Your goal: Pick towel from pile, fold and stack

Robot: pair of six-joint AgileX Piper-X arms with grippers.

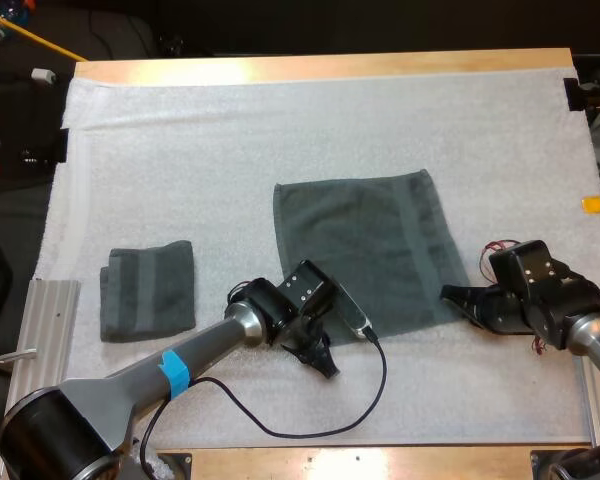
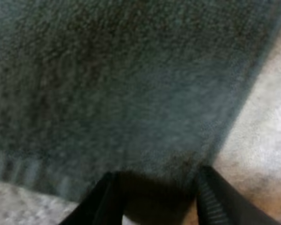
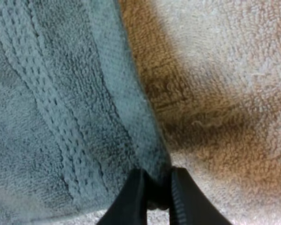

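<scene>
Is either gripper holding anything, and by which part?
The right gripper pinches the spread towel by its near right corner. The left gripper stands open at the near left corner, holding nothing.

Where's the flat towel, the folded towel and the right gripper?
flat towel [image 1: 365, 250], high view, middle of its spread cloth.
folded towel [image 1: 148, 290], high view, middle of its top.
right gripper [image 1: 446, 293], high view, between its fingertips at the flat towel's corner.

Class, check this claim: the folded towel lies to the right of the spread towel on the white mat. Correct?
No: the high view shows the folded towel to the left of the spread towel on the white mat.
</scene>
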